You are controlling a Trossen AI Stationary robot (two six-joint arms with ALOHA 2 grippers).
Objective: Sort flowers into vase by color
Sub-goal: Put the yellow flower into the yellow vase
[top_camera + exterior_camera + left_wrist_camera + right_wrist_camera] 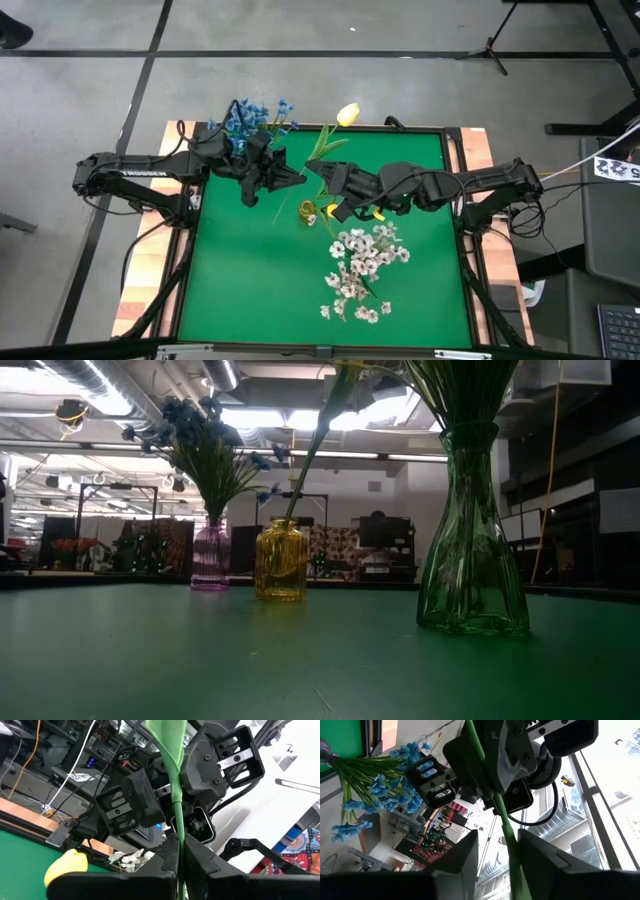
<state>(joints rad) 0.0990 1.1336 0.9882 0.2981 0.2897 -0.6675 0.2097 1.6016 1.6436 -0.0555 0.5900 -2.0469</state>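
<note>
Mid-table, high over the green mat (250,290): left gripper (292,178) and right gripper (318,176) meeting nose to nose around one yellow tulip (347,114), bud leaning toward one o'clock past the mat's far edge. Left fingers (167,860) pinched tight on the green stem (176,795); right fingers (462,852) partly open, stem running loose between them. Stem foot hanging free left of the amber jar (281,560) at centre. Blue sprigs (250,117) bunched in the pink vase (210,557) at eleven o'clock, white blossoms (362,262) filling the green vase (470,540) at five. Best handling from here, by judgement: guide straight down, release only once fully seated, back both arms off without brushing the leaves.
</note>
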